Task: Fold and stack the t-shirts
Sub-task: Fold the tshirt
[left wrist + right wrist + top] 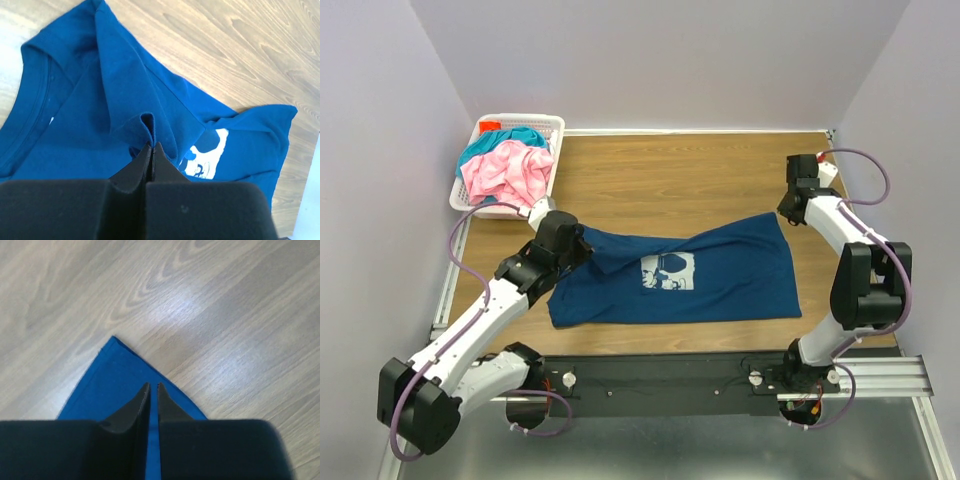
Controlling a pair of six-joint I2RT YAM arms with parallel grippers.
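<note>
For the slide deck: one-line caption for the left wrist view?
Left gripper pinches a raised fold of the dark blue t-shirt on the wooden table.

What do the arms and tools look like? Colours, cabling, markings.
Left arm and right arm: white links, black blocky joint housings, a lilac cable looping outside each. Left tool and right tool: matte black, fingers tapering to thin points. No markings visible.
</note>
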